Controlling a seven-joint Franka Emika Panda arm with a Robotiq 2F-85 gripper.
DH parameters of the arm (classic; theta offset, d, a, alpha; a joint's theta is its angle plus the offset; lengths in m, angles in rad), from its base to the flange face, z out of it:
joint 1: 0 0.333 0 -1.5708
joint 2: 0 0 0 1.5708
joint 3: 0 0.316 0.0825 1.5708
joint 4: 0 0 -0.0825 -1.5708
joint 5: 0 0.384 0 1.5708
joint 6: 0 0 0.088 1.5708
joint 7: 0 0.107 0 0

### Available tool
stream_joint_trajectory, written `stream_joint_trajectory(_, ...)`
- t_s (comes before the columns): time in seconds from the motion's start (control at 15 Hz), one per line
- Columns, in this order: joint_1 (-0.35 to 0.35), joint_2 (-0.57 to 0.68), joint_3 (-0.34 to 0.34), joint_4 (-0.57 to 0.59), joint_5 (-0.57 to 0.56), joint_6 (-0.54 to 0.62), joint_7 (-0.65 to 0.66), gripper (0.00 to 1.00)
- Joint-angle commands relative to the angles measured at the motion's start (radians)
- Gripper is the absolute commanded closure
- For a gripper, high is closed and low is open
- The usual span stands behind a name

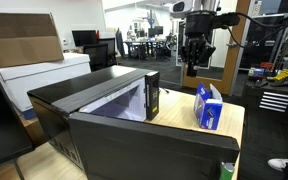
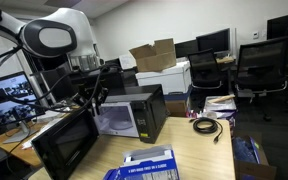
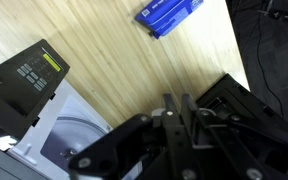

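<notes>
Collision risk: my hand [image 3: 179, 100], near-closed, empty, hangs over table beside black microwave's open door [image 3: 254, 110]; careless descent strains hinge.

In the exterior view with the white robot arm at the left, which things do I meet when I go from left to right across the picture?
open microwave door → microwave body → black cable → office chair. The blue box in front overlaps the microwave, so it is left out.
</notes>
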Motion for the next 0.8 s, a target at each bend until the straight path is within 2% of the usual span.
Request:
stream_joint_trajectory(0.0,-0.008,-0.013,0.001,-0.068,0.051,0.032,0.011,0.53)
stream_joint_trajectory(0.07,-0.007,-0.013,0.003,-0.091,0.060,0.047,0.023,0.48)
stream_joint_trajectory(0.13,-0.007,-0.016,0.005,-0.152,0.073,0.107,0.033,0.34)
stream_joint_trajectory(0.4,0.000,-0.031,0.009,-0.321,0.106,0.454,0.073,0.05)
stream_joint_trajectory(0.53,0.022,-0.001,0.007,-0.392,0.191,0.635,0.089,0.00)
stream_joint_trajectory(0.73,0.050,0.062,0.027,-0.459,0.308,0.854,0.168,0.00)
